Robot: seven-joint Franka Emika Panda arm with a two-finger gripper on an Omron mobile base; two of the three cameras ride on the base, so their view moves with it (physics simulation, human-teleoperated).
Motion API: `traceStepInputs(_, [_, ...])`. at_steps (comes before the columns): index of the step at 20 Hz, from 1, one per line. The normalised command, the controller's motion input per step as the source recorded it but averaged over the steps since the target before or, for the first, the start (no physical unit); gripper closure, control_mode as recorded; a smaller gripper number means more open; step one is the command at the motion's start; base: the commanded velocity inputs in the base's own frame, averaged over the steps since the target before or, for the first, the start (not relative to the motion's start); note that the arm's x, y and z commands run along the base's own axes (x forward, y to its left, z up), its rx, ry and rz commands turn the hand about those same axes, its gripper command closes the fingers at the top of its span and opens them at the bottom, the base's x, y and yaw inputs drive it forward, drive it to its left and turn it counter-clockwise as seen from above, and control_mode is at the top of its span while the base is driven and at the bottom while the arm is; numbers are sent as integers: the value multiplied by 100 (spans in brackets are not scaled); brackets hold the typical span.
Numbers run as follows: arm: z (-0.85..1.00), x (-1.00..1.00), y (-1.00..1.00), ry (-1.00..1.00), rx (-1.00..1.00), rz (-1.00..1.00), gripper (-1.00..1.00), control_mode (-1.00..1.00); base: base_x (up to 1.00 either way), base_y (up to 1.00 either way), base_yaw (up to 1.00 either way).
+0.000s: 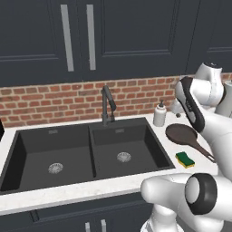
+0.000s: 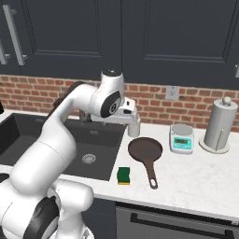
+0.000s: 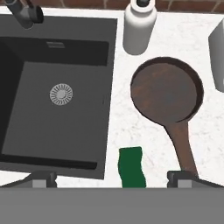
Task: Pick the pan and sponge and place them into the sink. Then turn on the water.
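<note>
STEP: first pick, nothing grasped | gripper [image 3: 112, 177] hovers above counter, fingers spread, empty | pan [image 3: 167, 90] and sponge [image 3: 131, 167] lie right of sink [image 1: 27, 156] (both basins bare) | NEXT: likely descend onto pan handle.

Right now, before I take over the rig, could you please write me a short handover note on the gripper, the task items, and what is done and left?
Gripper: open, holding nothing, hovering above the counter over the sponge and the pan handle.
Pan: on the counter right of the sink, handle pointing toward the front edge, untouched.
Sponge: on the counter near the front edge, between the sink and the pan handle, green face up.
Faucet: no water running; both basins hold nothing.
Done: nothing placed yet.
Left: move the pan and the sponge into the sink, then turn on the water.
</note>
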Motion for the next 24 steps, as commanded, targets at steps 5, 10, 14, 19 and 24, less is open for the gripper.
traceStepInputs(5, [-38, 0, -51, 0, -6, 0, -100, -100, 0, 0, 0])
traceStepInputs(10, [-34, 0, -48, 1, -5, 0, -100, -100, 0, 0, 0])
traceStepInputs(14, [-18, 0, -31, 10, -7, 0, -100, -100, 0, 0, 0])
traceStepInputs(19, [-24, 0, -26, 11, -6, 0, -100, -100, 0, 0, 0])
traceStepInputs(24, [-46, 0, -35, 8, -2, 14, -100, -100, 0, 0, 0])
